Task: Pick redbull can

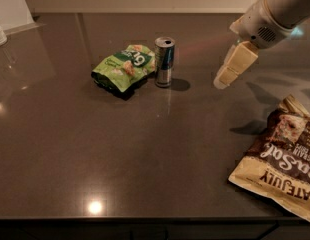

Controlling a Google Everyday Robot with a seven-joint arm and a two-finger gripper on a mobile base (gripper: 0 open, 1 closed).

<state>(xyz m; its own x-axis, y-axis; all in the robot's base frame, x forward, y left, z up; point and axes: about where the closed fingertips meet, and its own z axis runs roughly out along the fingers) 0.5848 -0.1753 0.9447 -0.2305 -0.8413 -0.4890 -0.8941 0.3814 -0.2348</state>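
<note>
Large pale lettering ran upside down across the brown bag (281, 160) at the right edge of the tabletop (145, 159), too partial to read with confidence. The white logo on the green bag (124, 68) and the print on the can (164, 61) stayed illegible. The pincer (223, 78) hung right of the can.
</note>
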